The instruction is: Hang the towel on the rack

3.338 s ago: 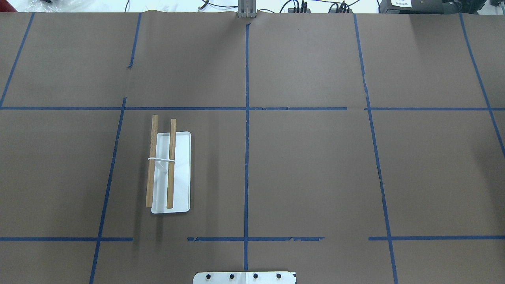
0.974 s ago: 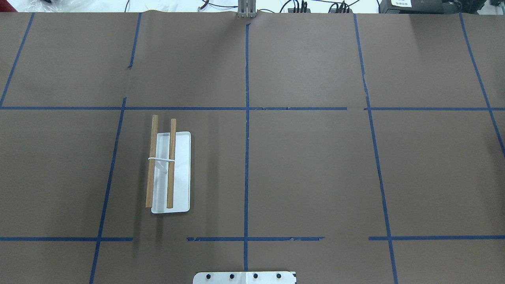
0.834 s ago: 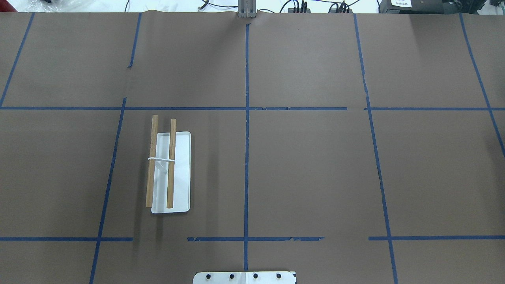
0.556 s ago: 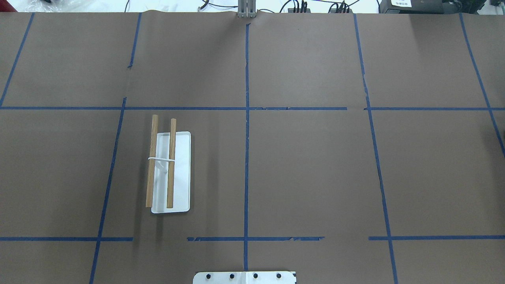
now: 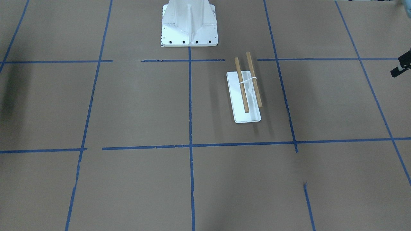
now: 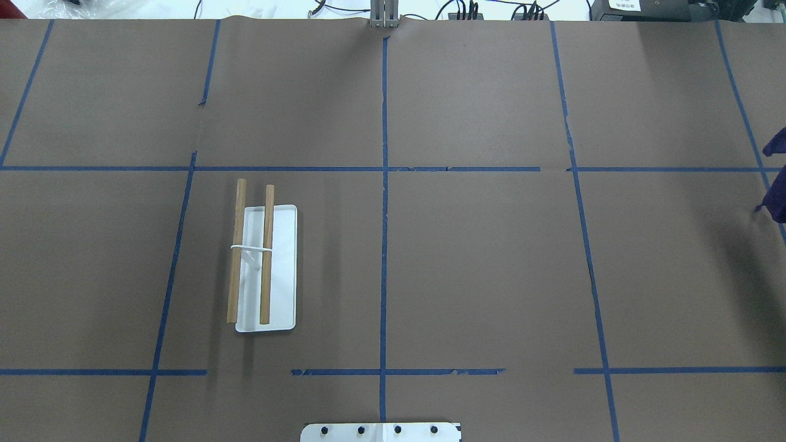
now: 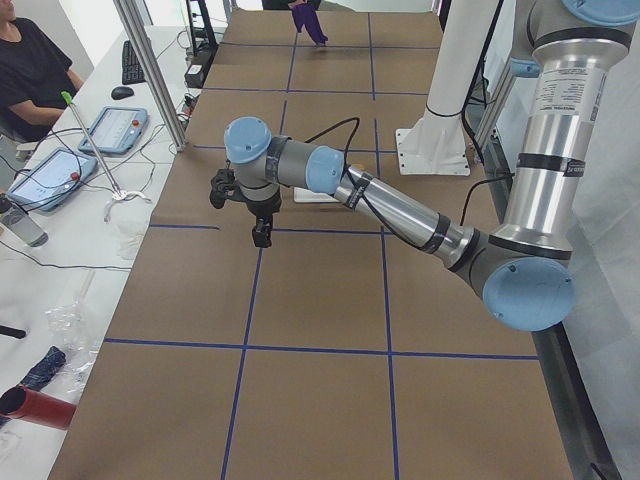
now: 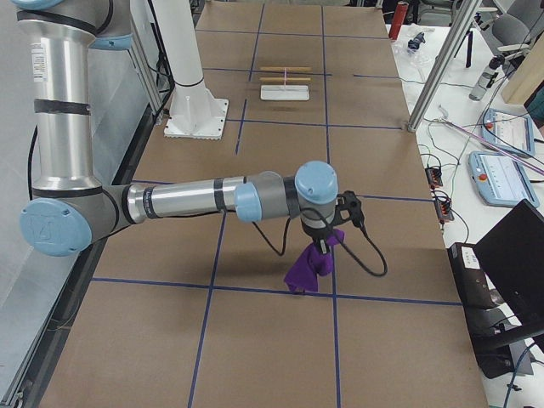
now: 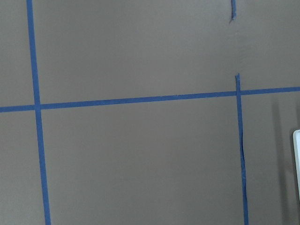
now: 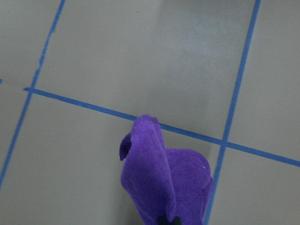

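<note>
The rack (image 6: 265, 270) stands left of the table's middle: a white base with two wooden rods, both bare. It also shows in the front view (image 5: 244, 96) and far off in the right side view (image 8: 285, 85). The purple towel (image 8: 309, 265) hangs bunched from my right gripper (image 8: 323, 246), which is shut on its top. Its lower end is above the table. It fills the lower right wrist view (image 10: 164, 183) and just enters the overhead's right edge (image 6: 777, 202). My left gripper (image 7: 260, 236) points down over bare table, left of the rack. I cannot tell whether it is open.
The white robot pedestal (image 5: 188, 22) stands at the table's near edge. Blue tape lines grid the brown table cover (image 6: 479, 264). A metal post (image 7: 150, 70) and an operator (image 7: 30, 70) with tablets are beside the table's far side.
The purple towel has come into the overhead view at the right edge, where before there was only a shadow. The rack has not moved.
</note>
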Controlling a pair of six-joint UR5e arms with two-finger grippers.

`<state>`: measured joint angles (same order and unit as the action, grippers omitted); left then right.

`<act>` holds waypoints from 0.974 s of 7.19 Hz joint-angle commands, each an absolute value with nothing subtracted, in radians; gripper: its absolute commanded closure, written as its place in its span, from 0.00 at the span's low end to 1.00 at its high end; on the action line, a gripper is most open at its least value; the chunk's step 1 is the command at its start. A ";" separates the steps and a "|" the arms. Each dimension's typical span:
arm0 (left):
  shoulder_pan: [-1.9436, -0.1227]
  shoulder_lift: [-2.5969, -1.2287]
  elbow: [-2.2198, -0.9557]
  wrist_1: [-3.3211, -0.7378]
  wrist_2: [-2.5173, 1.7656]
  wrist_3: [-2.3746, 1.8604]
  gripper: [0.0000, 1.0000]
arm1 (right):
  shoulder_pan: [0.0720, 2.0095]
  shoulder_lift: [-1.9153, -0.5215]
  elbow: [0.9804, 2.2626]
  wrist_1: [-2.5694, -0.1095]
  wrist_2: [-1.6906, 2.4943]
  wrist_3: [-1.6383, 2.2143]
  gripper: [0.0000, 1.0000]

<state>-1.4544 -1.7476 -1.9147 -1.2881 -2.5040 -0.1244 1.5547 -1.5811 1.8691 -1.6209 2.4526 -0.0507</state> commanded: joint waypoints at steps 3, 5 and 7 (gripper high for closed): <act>-1.352 -1.896 -1.927 -1.418 -2.555 -0.534 0.00 | 1.272 -1.400 2.138 -1.704 2.503 0.566 1.00; -1.223 -1.920 -1.927 -1.689 -2.553 -0.957 0.00 | 1.117 -1.254 2.151 -1.704 2.485 0.695 1.00; -1.119 -2.006 -1.876 -1.808 -2.548 -1.261 0.07 | 0.998 -1.145 2.149 -1.706 2.411 0.695 1.00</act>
